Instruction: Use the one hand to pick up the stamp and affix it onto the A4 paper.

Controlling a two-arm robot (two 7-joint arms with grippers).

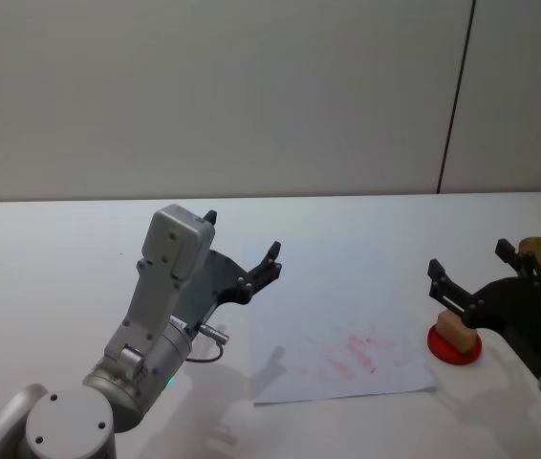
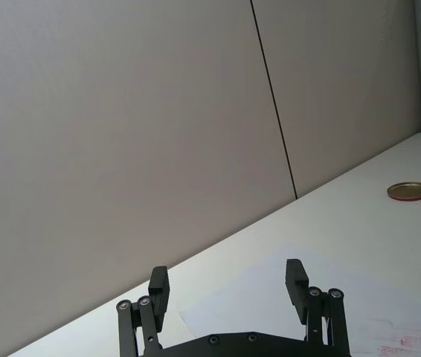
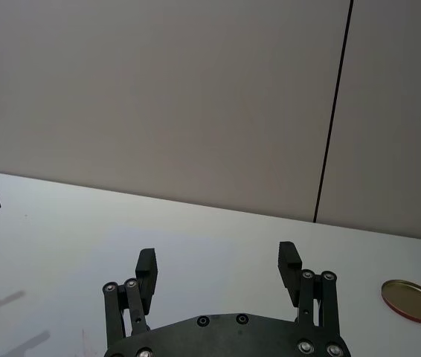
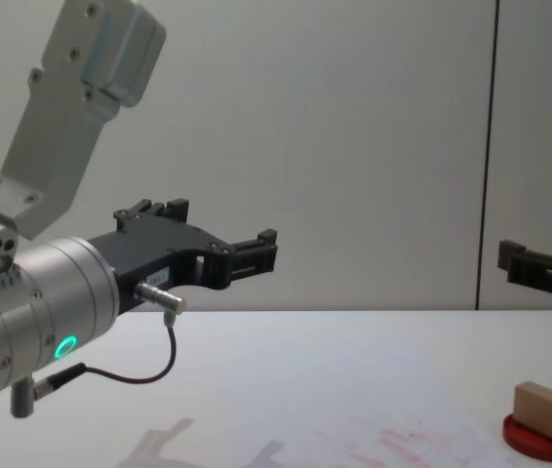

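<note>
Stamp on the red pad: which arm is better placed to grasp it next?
Right. The right tool hangs open close above the stamp; the left tool, also open, is raised across the A4 paper.

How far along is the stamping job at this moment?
Nothing surely done: the A4 paper carries faint red marks, but the stamp sits ungripped on the red disc. In hand: the right gripper hovers open above it. Remaining: grasp, carry, press. The left gripper hangs open, idle.
</note>
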